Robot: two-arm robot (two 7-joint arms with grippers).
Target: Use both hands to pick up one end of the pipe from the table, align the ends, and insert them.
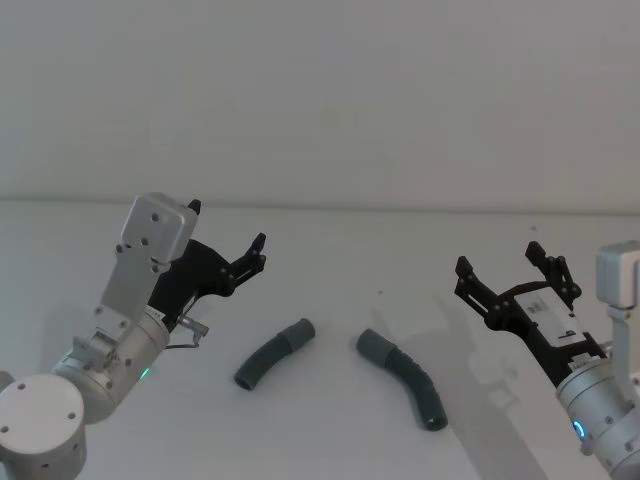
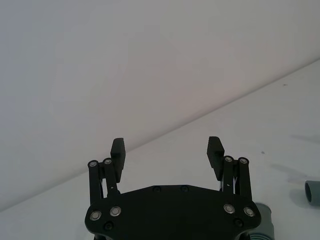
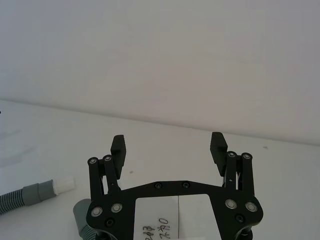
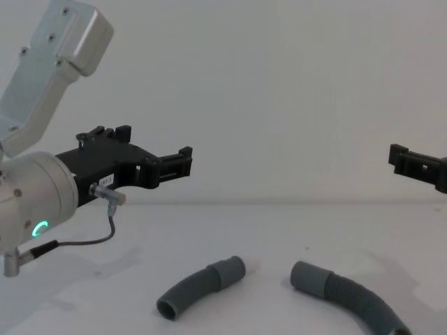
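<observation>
Matte white tabletop [image 1: 330,270], crossed by soft shadows, meeting a pale grey-white wall [image 1: 320,90] along a straight seam.

Lying flat on the tabletop near the front, between the two arms: short pipe [image 1: 272,357], curved, and long pipe [image 1: 405,375] just to its right. Cuffs [image 1: 300,330] turned toward each other across a small gap, not touching.

Raised over the tabletop on the left, up and back from the short pipe: left gripper [image 1: 228,225], fingers [image 2: 118,150] spread wide, nothing between them, green ring [image 4: 40,228] aglow on the wrist.

Raised on the right, apart from the long pipe: right gripper [image 1: 498,258], fingers likewise wide apart and empty, pointed toward the wall.

From the chest, both pipes low on the tabletop, grippers well above them.
</observation>
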